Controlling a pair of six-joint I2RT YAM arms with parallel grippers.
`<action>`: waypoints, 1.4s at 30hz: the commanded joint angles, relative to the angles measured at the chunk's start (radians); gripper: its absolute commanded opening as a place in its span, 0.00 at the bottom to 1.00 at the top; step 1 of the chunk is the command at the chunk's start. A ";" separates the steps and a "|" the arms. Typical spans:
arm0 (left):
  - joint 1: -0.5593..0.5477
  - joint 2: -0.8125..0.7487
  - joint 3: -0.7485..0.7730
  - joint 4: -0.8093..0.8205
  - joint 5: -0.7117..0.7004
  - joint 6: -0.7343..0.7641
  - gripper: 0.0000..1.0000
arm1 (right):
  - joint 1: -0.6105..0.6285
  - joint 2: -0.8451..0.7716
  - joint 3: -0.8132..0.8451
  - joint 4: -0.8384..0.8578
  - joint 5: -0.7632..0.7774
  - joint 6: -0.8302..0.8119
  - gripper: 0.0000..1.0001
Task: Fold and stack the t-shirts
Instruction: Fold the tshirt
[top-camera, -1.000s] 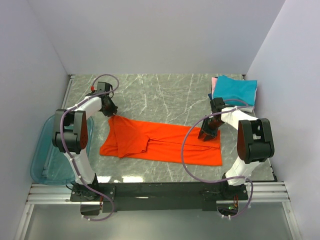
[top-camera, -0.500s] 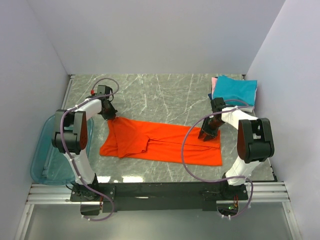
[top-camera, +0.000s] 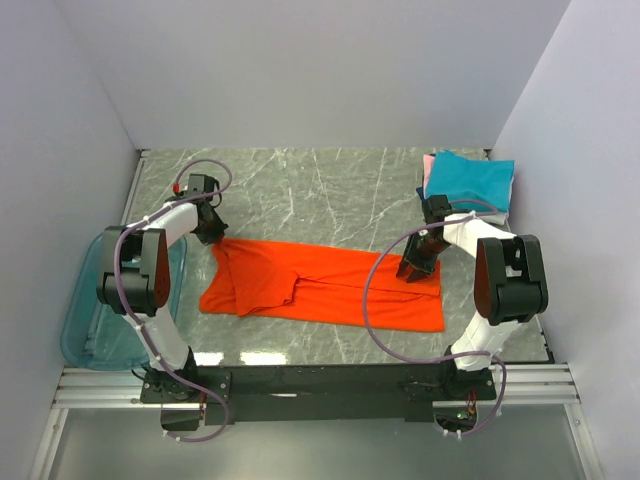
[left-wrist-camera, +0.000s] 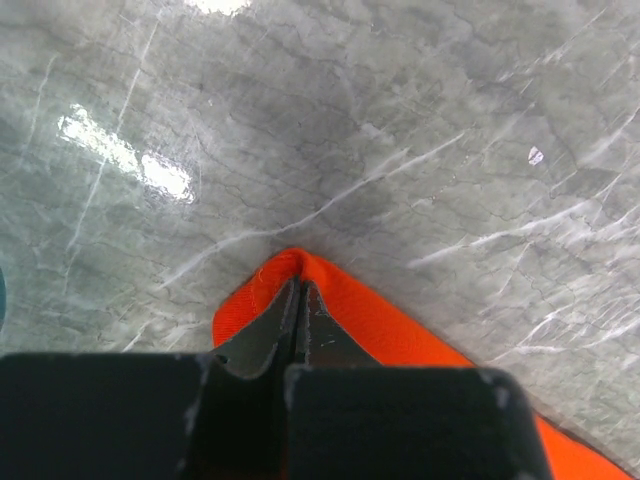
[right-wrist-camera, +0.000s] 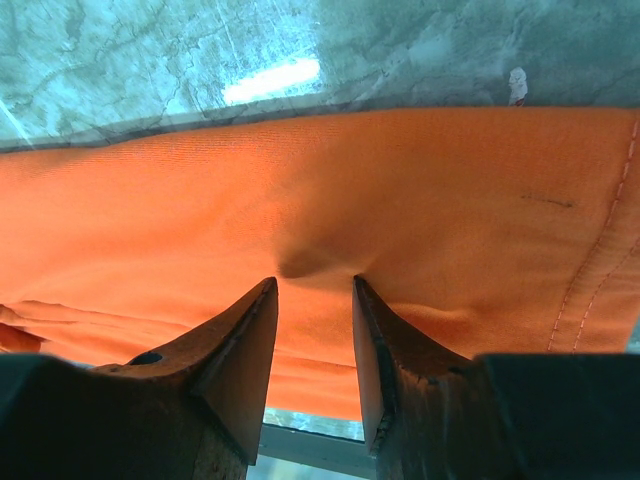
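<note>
Counter (top-camera: 330, 190) first, grey marble, and spread across it is the orange-red t-shirt (top-camera: 330, 285), part-folded, its long side running left to right. Off that shirt's left end sits the translucent blue-green bin (top-camera: 85, 320). Beyond the shirt's right end, on the far side, a teal folded shirt (top-camera: 470, 180) lies on a pink shirt (top-camera: 429, 165), with only a sliver of pink showing. Left arm (top-camera: 165, 220) reaches the orange-red shirt's far-left corner, and the left jaws are clenched tight on that corner of cloth. Right arm (top-camera: 505, 280) is at its right end. The right jaws are parted, 2 tips pressed onto the fabric with a small pucker between them.
</note>
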 joint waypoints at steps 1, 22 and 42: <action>0.010 -0.045 0.004 0.004 -0.041 0.029 0.00 | -0.008 0.061 -0.027 0.002 0.082 -0.012 0.43; 0.010 -0.008 0.211 -0.053 -0.023 0.115 0.43 | -0.008 0.050 -0.013 0.001 0.065 -0.025 0.43; -0.155 -0.234 -0.134 0.005 0.299 -0.112 0.61 | 0.006 -0.070 0.056 -0.045 0.023 -0.058 0.43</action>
